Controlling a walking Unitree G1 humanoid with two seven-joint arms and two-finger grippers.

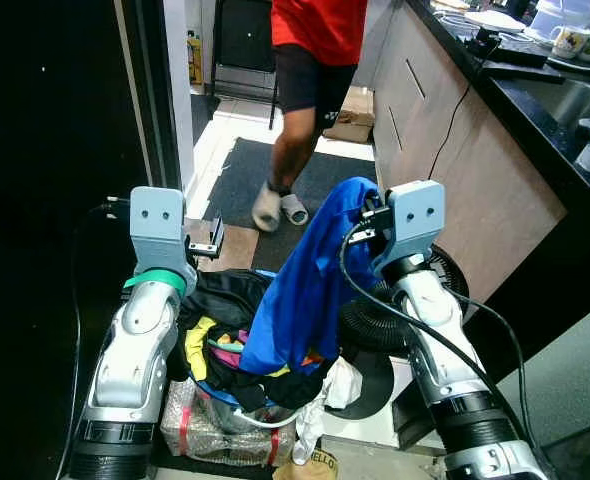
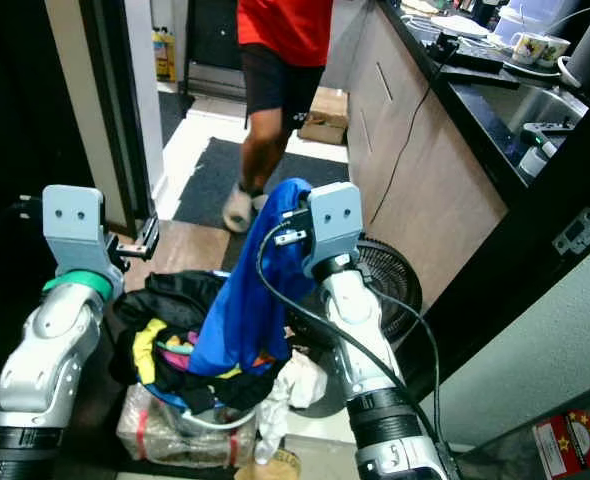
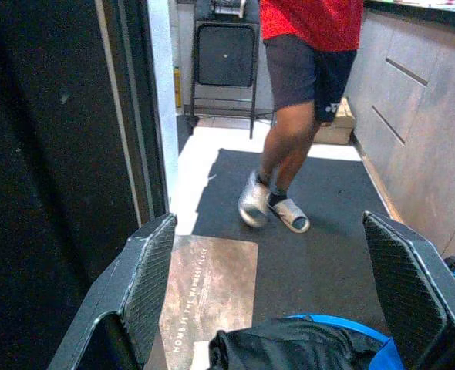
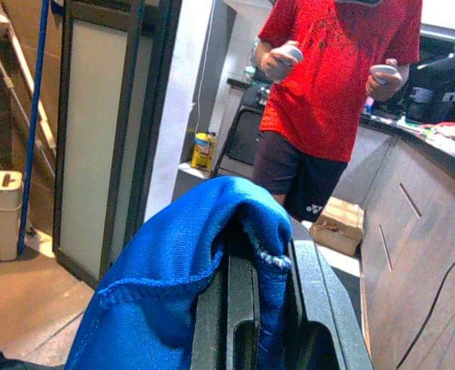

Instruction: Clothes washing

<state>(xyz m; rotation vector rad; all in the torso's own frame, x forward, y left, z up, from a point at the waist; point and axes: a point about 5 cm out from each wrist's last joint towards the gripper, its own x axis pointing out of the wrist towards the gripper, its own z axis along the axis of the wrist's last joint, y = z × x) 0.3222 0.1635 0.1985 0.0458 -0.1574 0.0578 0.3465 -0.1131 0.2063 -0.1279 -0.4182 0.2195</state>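
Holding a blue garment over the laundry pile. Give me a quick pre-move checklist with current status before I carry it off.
1. Right gripper pinches the blue garment: ok.
2. Garment lifted free of the clothes pile: not ok, its lower end lies on the pile.
3. Left gripper open and holding nothing: ok.
4. Path ahead free: not ok, a person stands on the dark mat.
5. Fan and cable near the right arm: cannot tell if snagged.
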